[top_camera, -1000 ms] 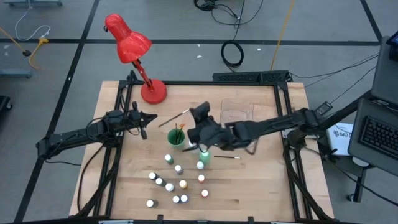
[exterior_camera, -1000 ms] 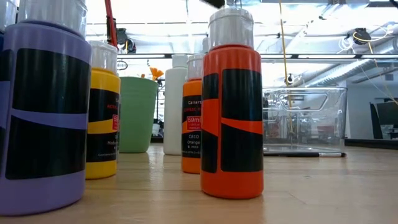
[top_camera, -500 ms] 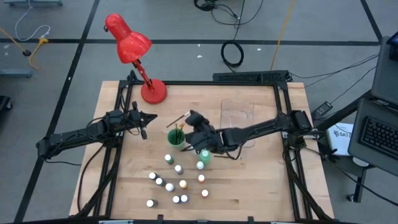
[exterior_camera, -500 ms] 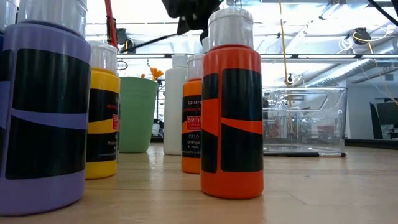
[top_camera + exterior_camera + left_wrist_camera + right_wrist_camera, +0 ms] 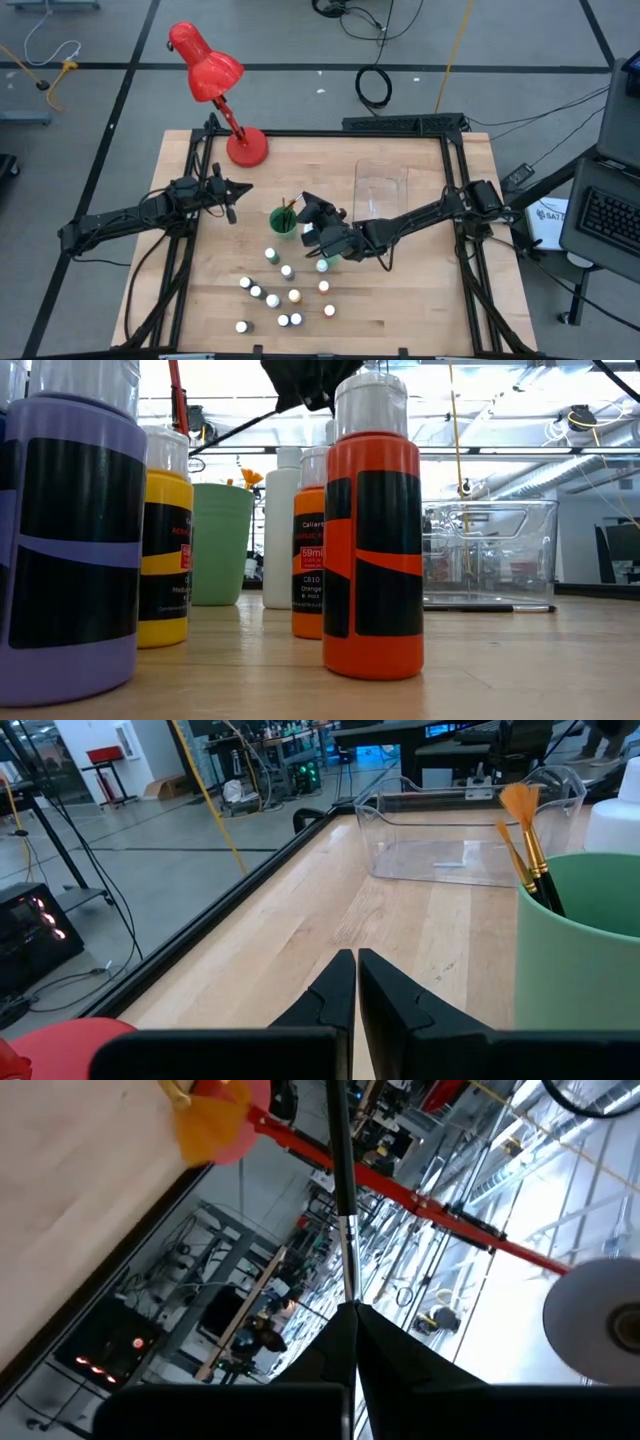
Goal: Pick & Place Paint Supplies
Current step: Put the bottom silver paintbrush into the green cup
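since the earlier frame your right gripper [image 5: 309, 222] has come down and turned and now hangs just beside the green round cup [image 5: 283, 221], fingers clamped on a thin dark-handled paintbrush [image 5: 342, 1200] whose shaft runs straight out from the fingertips in the right wrist view. your left gripper [image 5: 232, 190] waits near the red lamp [image 5: 212, 78], fingers together and holding nothing. to do this step well, tip the brush upright over the cup mouth, keep clear of the two brushes [image 5: 528, 848] already standing in it and the paint bottles [image 5: 283, 293] just below, and release only once the handle is inside the rim.
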